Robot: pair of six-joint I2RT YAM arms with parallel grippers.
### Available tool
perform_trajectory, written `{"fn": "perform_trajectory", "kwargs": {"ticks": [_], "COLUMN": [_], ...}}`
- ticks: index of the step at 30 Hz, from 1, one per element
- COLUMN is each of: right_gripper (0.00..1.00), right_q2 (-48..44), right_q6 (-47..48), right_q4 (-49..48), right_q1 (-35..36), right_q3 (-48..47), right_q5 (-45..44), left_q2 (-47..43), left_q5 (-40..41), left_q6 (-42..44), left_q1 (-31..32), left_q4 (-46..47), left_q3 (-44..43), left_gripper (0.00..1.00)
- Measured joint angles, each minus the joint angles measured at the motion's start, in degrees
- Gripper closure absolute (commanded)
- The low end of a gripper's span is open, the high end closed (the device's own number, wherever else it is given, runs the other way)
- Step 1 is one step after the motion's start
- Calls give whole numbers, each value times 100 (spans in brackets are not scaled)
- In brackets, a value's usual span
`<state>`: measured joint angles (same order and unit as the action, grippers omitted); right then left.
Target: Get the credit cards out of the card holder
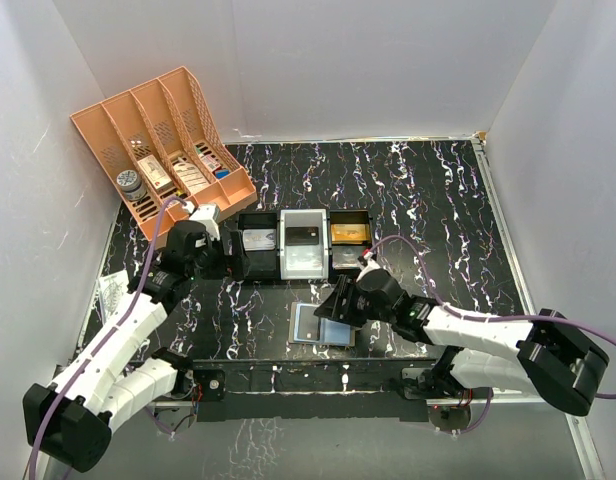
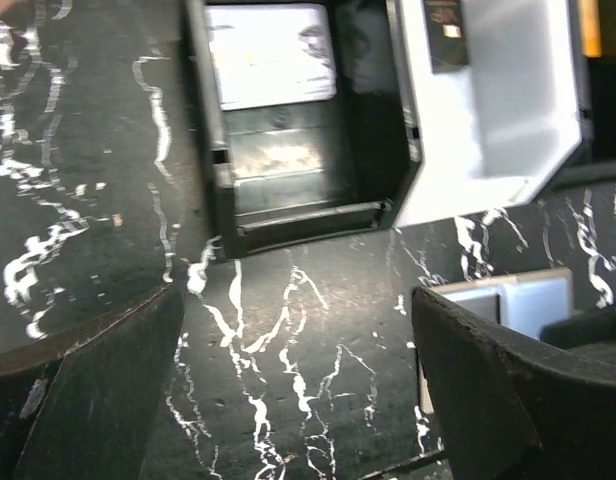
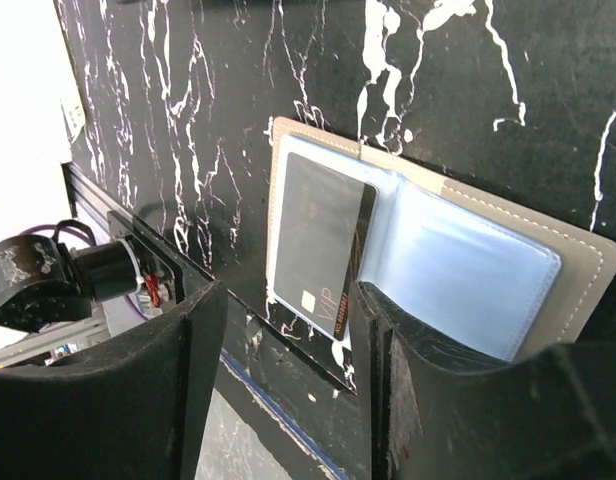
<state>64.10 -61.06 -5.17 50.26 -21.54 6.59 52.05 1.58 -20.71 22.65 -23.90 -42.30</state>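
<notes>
The card holder (image 3: 458,270) lies open on the marbled table, near the front edge (image 1: 308,323). A dark grey credit card (image 3: 318,250) marked VIP sticks partway out of its left panel. My right gripper (image 3: 288,300) hovers over that card's protruding end, its jaws partly apart and not touching the card. Three more credit cards lie in the trays behind: a pale one (image 2: 270,55), a dark one (image 2: 443,30) and a gold one (image 1: 348,233). My left gripper (image 2: 298,330) is wide open and empty over bare table, just left of the left black tray (image 2: 288,200).
Three trays stand in a row behind the holder: black (image 1: 256,262), white (image 1: 303,262) and black (image 1: 350,255). A peach rack (image 1: 163,140) with small boxes fills the back left corner. White walls close in the table on three sides.
</notes>
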Motion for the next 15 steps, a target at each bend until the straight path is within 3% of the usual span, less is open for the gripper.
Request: {"fn": "perform_trajectory", "kwargs": {"ticks": [11,15], "right_gripper": [62,62], "right_q2": [817,772], "right_q6": [-92,-72], "right_q4": [-999,-911], "right_q1": [83,109], "right_q3": [457,439], "right_q5": [96,-44], "left_q2": [131,459], "left_q5": [-1698,-2227], "left_q6": [251,243], "left_q1": [59,518], "left_q4": [505,708], "left_q3": [184,192], "left_gripper": [13,17]}}
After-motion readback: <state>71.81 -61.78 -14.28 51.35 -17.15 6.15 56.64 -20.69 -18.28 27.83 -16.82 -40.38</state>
